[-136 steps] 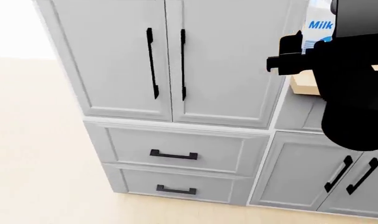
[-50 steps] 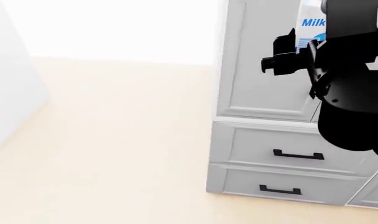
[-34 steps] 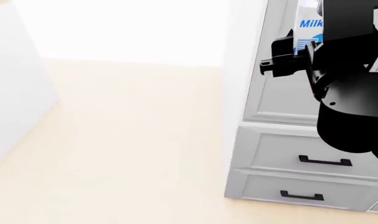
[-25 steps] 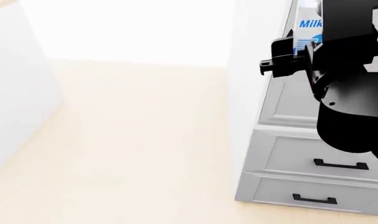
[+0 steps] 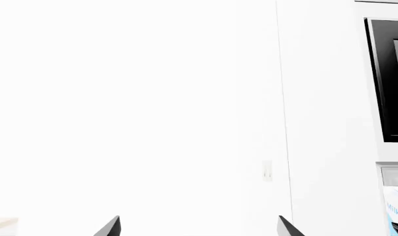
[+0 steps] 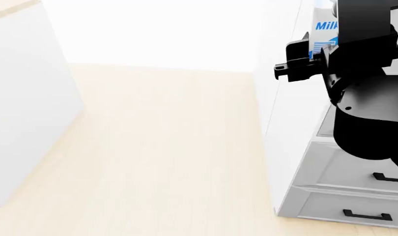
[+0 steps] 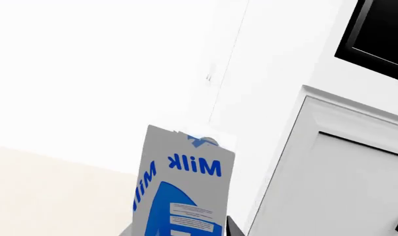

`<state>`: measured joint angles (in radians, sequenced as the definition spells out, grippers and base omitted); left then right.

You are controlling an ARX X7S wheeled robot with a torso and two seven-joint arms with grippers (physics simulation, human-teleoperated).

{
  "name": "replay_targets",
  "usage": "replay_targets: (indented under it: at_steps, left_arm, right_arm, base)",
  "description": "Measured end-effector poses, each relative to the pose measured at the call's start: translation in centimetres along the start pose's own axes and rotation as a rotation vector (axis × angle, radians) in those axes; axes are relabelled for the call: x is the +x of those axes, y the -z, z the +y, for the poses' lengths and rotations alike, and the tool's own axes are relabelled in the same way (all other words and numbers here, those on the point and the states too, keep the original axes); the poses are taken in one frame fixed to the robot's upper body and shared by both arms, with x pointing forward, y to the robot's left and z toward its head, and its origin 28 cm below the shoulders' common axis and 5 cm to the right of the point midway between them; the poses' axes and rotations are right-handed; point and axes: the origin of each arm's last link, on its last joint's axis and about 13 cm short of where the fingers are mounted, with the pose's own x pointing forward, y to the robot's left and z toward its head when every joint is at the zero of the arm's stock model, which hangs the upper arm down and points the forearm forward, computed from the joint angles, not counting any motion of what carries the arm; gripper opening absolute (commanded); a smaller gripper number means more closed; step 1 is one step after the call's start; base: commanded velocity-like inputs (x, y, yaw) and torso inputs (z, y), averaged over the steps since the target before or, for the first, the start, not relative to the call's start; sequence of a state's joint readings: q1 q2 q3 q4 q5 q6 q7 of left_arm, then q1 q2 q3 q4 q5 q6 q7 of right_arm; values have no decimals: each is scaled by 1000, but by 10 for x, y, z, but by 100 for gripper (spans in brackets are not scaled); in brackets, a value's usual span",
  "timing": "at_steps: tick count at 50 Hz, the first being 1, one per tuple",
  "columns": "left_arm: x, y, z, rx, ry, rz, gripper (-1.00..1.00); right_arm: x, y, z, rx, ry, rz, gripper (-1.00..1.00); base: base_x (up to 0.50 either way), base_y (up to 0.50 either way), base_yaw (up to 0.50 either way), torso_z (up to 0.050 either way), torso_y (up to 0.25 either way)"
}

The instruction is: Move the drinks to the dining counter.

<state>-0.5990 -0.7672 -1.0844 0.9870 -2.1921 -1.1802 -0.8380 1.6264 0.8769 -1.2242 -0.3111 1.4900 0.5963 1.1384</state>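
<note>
A white-and-blue "Milk" carton [image 7: 185,191], one of the drinks, stands upright between the fingers of my right gripper [image 7: 179,231], which is shut on it. In the head view the carton [image 6: 325,27] shows at the top right, above the black right gripper [image 6: 315,51]. The left wrist view also catches the carton [image 5: 397,209] at its edge. My left gripper [image 5: 199,227] is open and holds nothing, facing a white wall. The dining counter [image 6: 28,98] appears at the head view's left as a light-grey panel with a thin tan top edge.
A grey cabinet [image 6: 343,196] with black-handled drawers stands at the right, its white side panel [image 6: 281,123] facing the pale wood floor [image 6: 166,157] between it and the counter. A black built-in appliance [image 5: 389,78] sits in the white wall unit.
The head view has swung left: the grey cabinet slid to the right edge and the counter's grey panel grew at the left. The Milk carton stays held in my right gripper.
</note>
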Motion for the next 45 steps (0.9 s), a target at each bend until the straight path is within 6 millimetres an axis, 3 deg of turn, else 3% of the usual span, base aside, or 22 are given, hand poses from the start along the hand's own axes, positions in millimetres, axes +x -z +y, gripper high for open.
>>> replay_targets:
  at_steps: [45]
  left_arm:
    - [0,1,0,-2,1,2,100]
  right_arm:
    - [1,0,1,-11,-7,10,-100]
  base:
    - [-42,498,0,0,1]
